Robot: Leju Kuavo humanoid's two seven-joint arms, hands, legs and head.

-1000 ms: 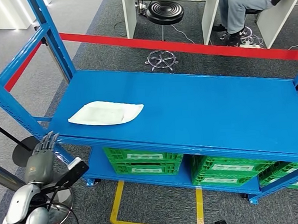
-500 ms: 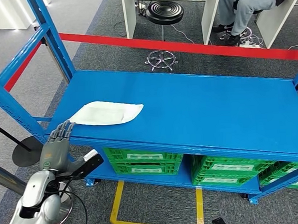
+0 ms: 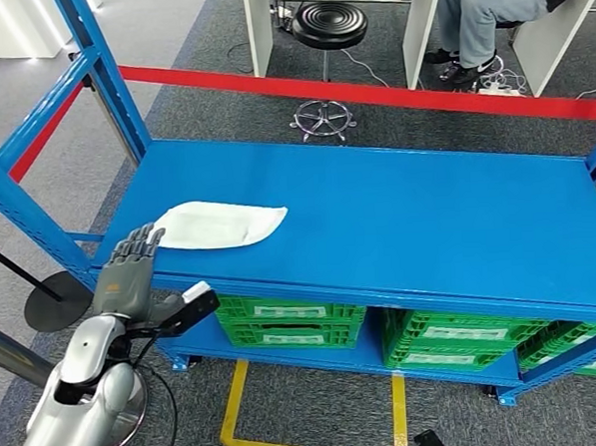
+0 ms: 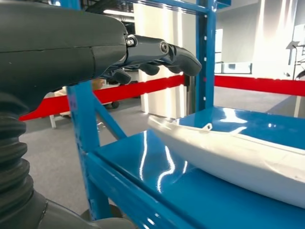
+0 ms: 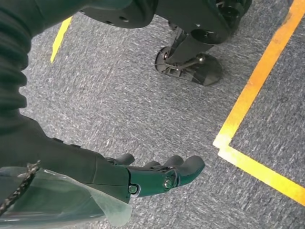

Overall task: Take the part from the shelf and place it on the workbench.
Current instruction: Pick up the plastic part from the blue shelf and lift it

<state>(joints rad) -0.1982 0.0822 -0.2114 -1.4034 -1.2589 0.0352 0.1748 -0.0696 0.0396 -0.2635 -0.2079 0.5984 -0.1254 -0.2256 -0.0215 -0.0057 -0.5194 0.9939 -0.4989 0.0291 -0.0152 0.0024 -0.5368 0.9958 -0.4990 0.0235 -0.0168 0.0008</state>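
A flat white part (image 3: 218, 224) lies on the left end of the blue shelf (image 3: 401, 218); the left wrist view shows it as a long white curved piece (image 4: 230, 152). My left hand (image 3: 130, 275) hovers at the shelf's front left edge, its fingers (image 3: 137, 243) stretched out just short of the part's near end and its thumb sticking out to the side below the shelf lip. Nothing is in that hand (image 4: 107, 47). My right hand (image 5: 144, 174) hangs over the grey carpet with fingers extended and nothing in it.
Blue uprights (image 3: 98, 74) frame the shelf's left side. Green crates (image 3: 289, 321) sit on the lower level. A red barrier tape (image 3: 363, 92), a black stool (image 3: 332, 26) and a seated person (image 3: 488, 13) are beyond. Yellow floor lines (image 3: 399, 408) run below.
My left hand has risen and moved forward from below the shelf's left corner until its fingertips reach the shelf edge near the white part. The part has not moved.
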